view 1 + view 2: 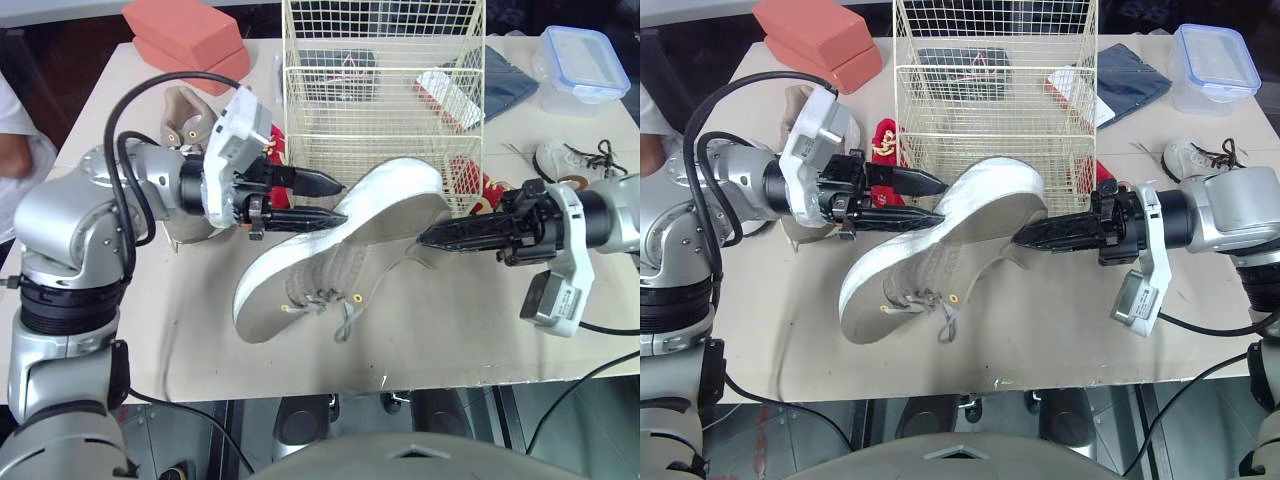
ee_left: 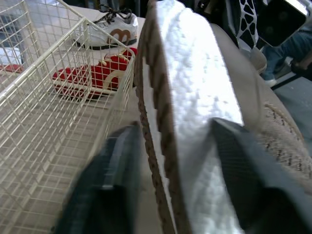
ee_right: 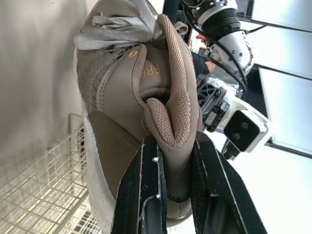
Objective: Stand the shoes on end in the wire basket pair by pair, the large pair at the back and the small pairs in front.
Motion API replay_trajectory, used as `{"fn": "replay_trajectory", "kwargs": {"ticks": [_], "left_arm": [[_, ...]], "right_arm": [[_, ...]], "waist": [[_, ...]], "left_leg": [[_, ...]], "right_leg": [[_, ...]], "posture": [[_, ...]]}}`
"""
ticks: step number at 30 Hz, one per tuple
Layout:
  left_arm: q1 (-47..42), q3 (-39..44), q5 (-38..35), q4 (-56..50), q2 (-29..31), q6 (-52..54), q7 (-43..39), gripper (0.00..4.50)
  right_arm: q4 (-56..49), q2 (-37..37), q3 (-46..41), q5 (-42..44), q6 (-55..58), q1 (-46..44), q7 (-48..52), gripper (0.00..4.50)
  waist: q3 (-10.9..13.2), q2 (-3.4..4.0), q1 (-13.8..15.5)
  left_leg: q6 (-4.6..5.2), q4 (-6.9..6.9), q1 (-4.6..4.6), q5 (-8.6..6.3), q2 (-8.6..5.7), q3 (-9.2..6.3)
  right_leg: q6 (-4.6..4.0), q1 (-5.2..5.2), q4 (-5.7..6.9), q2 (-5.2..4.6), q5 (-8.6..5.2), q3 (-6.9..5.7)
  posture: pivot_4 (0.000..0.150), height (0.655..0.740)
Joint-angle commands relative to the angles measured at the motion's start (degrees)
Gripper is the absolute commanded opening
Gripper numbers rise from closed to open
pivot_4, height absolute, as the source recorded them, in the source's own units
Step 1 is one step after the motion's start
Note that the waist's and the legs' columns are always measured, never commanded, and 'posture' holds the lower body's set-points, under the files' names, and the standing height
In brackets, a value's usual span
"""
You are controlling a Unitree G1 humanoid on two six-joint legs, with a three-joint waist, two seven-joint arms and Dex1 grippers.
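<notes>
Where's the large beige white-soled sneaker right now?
In the eye views the large beige sneaker is tilted mid-table, in front of the cream wire basket, clamped in the right gripper.

Bright and even, lit from above. Soft, pale shadow on the table under the shoe. Dark past the far edge. Strong white glare from the panes in the right wrist view. Washed-out white on the sole.

I see the large shoe held above the table before the wire basket, small shoes beside the basket's right, blocks back-left.
</notes>
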Motion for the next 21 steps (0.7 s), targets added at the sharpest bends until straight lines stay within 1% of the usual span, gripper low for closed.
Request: {"fn": "replay_trajectory", "kwargs": {"ticks": [1, 7, 15, 21], "left_arm": [[1.52, -0.5, -3.35, -4.12, 3.37, 4.27, -2.09, 4.36], [2.38, -0.38, -7.97, -6.26, 5.42, 9.56, -1.92, 4.36], [3.72, 0.59, -10.32, -7.61, 6.97, 11.36, -2.09, 4.36], [4.24, 0.48, -10.32, -8.1, 7.7, 11.07, -2.57, 4.36]], "right_arm": [[-0.04, -0.09, -2.72, 2.82, 0.94, -1.96, -4.27, 0.0], [0.78, 0.08, -2.09, 2.25, 0.85, -2.62, -4.81, 0.0], [1.25, 0.12, -1.73, 1.47, 1.49, -2.91, -5.04, 0.0], [1.7, 0.08, -1.01, 1.15, 2.52, -2.86, -4.86, 0.0]], "waist": [[0.0, 0.0, 0.04], [0.0, 0.0, 0.24], [0.01, -0.01, 0.12], [0.0, -0.01, 0.14]], "left_leg": [[0.0, 0.0, 0.0, 0.0, 0.0, 0.0], [0.0, 0.02, 0.0, 0.0, -0.01, -0.03], [0.0, 0.02, 0.0, 0.0, -0.01, -0.03], [0.0, 0.03, 0.0, 0.0, -0.01, -0.02]], "right_leg": [[0.0, 0.0, 0.0, 0.0, 0.0, 0.0], [0.0, 0.02, 0.01, -0.02, 0.0, -0.01], [0.0, 0.01, 0.02, -0.01, 0.0, 0.0], [0.0, 0.01, 0.02, -0.02, 0.0, 0.0]], "posture": [[0.15, 0.686], [0.15, 0.686], [0.15, 0.686], [0.15, 0.686]]}}
